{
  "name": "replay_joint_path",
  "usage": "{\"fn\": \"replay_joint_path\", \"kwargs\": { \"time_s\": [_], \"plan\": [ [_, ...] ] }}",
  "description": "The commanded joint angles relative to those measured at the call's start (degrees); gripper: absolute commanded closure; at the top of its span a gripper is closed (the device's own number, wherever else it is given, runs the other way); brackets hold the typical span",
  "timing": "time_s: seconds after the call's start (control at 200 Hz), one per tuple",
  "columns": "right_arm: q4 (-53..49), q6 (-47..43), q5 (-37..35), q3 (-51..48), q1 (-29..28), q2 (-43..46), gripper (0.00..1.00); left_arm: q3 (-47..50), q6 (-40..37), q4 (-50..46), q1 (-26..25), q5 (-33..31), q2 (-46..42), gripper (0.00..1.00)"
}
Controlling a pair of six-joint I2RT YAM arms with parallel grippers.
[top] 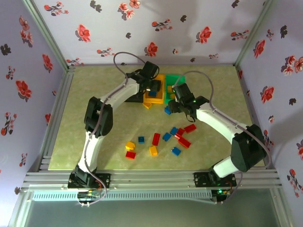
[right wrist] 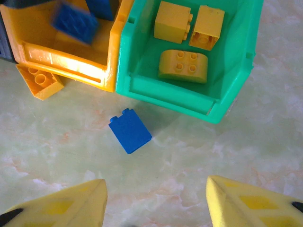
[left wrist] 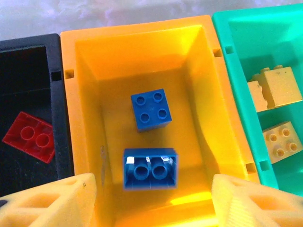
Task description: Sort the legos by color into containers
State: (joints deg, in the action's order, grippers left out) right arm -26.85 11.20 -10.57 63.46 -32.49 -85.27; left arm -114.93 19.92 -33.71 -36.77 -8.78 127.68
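My left gripper (left wrist: 154,185) hangs open over the orange container (left wrist: 87,109). A blue lego (left wrist: 150,169) sits underside up between its fingers, touching neither. A second blue lego (left wrist: 150,110) lies deeper in that bin. The black container (left wrist: 57,94) holds a red lego (left wrist: 29,137). The green container (right wrist: 142,52) holds three yellow legos (right wrist: 182,66). My right gripper (right wrist: 156,184) is open above the table, just short of a blue lego (right wrist: 129,131) lying in front of the green bin. From above, the left gripper (top: 152,86) and right gripper (top: 176,103) are close together at the bins.
An orange-yellow brick (right wrist: 40,81) lies on the table against the orange bin's front. Several loose red (top: 156,138), blue (top: 176,151) and yellow (top: 153,151) bricks are scattered mid-table nearer the arm bases. Flowered walls enclose the table on three sides.
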Motion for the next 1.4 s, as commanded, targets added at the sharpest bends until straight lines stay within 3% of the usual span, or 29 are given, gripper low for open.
{"fn": "replay_joint_path", "kwargs": {
  "time_s": [0.0,0.195,0.48,0.71,0.935,1.395],
  "plan": [
    [0.07,1.91,0.36,-1.74,0.32,1.63,0.42,-1.93,-1.46,-0.92,-0.32,0.58,-0.62,0.32],
    [9.43,4.88,9.44,-5.91,-1.71,0.72,0.4,5.15,-1.95,0.95,-0.32,-0.64,-8.73,0.3],
    [16.53,8.04,9.5,-0.68,-8.64,-11.75,0.37,20.54,-2.08,2.46,0.96,-4.8,-24.59,0.27],
    [18.17,8.22,9.12,4.92,-9.39,-20.89,0.32,29.47,-1.12,2.43,2.21,-7.42,-34.35,0.25],
    [15.96,7.79,6.88,9.17,-8.67,-26.26,0.28,34.09,0.41,2.16,3.1,-8.69,-38.71,0.25],
    [17.27,3.67,11.17,13.78,-4.96,-32.3,0.26,37.1,1.68,2.33,3.64,-8.86,-40.93,0.25]
  ]
}}
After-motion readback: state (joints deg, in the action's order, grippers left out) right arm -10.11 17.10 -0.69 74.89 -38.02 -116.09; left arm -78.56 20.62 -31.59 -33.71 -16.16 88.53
